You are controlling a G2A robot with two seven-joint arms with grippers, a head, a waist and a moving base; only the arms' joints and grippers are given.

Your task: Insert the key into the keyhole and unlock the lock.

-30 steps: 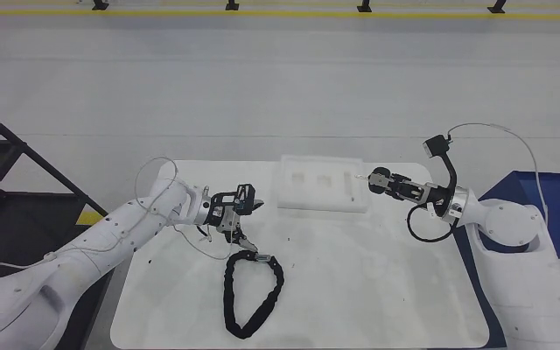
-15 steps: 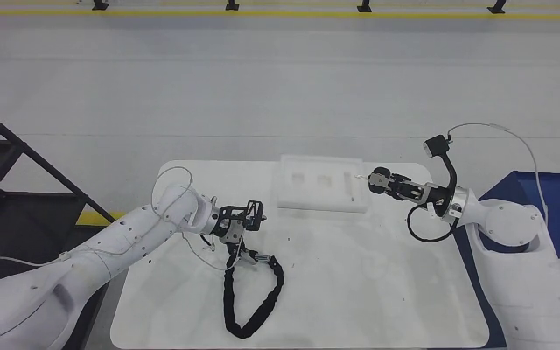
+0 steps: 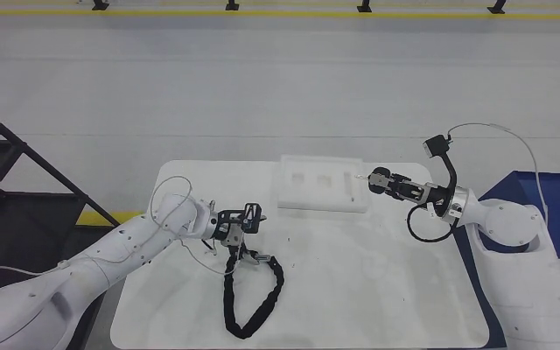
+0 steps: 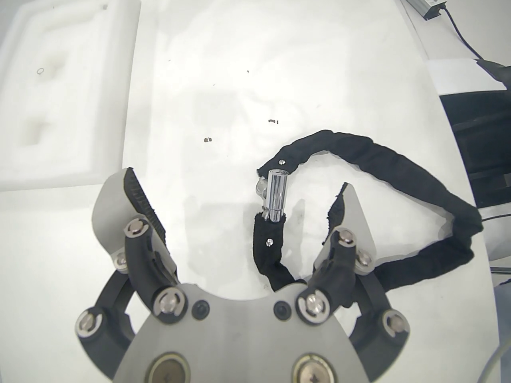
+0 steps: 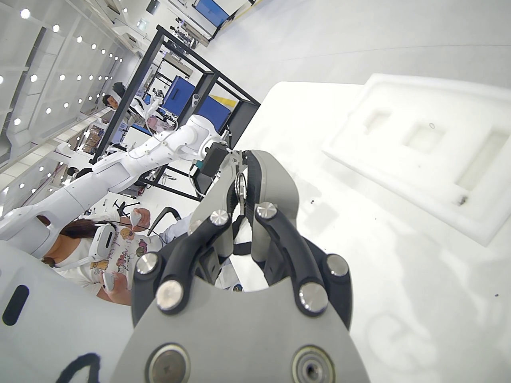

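**Chrome barrel on a limp black chain is waiting between open fingers**

Black fabric is sleeving the chain, which is lying in a closed loop on the white table, in the lower left of centre in the top view. The short chrome lock cylinder is joining the loop's two ends and is lying flat on the table. The left gripper is hovering low over it with its fingers spread wide, one on either side of the barrel and touching neither it nor the sleeve.

At the right of the top view, beside the foam tray, the right gripper is holding its fingers pressed together on the key, of which a round metal ring is showing between the pads. It is well apart from the lock.

The chain is probably going to behave heavy and floppy, sagging and swinging if lifted by the sleeve, so it offers no steady hold. The barrel is rigid but polished and round, and is likely to slip or roll between the pads. The better grip looks to be across the barrel's middle, leaving both ends free. Which end is carrying the keyhole cannot be told. The key is small, thin and light, and is liable to twist in a pinch when pushed.
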